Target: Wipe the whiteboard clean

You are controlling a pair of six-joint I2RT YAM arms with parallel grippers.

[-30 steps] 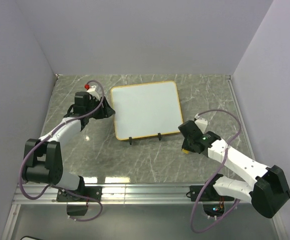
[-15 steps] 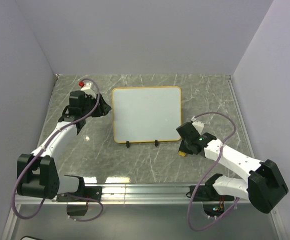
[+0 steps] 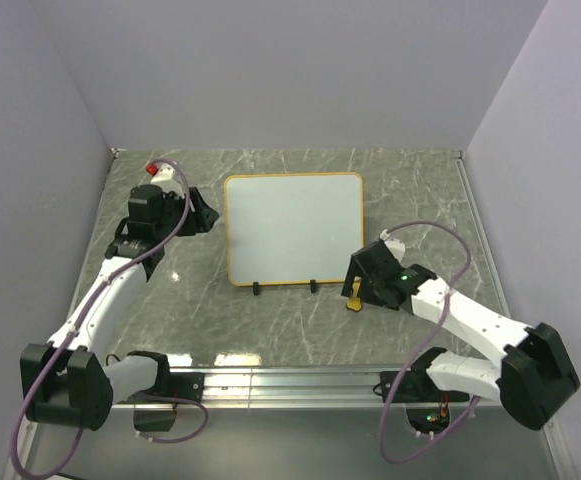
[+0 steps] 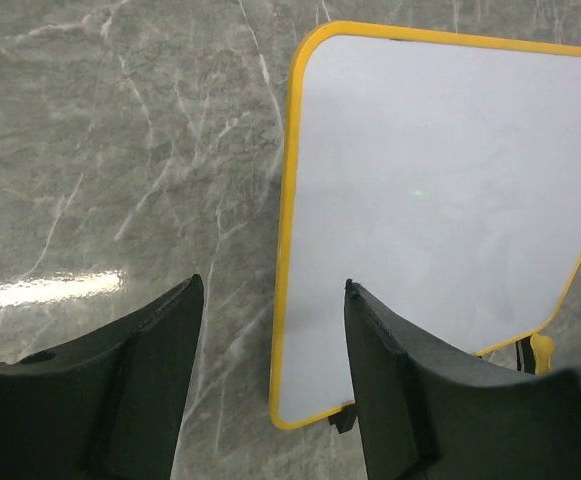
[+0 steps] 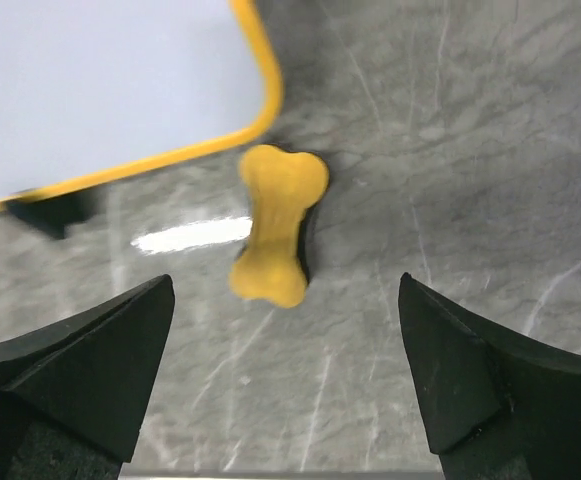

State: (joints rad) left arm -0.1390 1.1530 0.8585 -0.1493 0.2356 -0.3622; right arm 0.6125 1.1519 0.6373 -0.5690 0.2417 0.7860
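Dropping the eraser (image 5: 275, 225) on the desk (image 3: 420, 190) by the near right corner of the whiteboard (image 3: 292, 228), right pincer (image 5: 285, 290) now wide apart; left pincer (image 4: 272, 290) apart, empty. Looks wiped clean, probably done.

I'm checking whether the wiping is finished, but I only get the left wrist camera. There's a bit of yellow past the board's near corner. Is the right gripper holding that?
Observer: No. The eraser lies on the table between the right gripper's wide-open jaws, and neither finger touches it.
Operator: Where is it relative to the whiteboard?
Observer: From above, just off the whiteboard's near right corner, on the right arm's side.
Operator: Any marks on the part I can't see?
Observer: None show from the top camera; the whole surface looks plain white.
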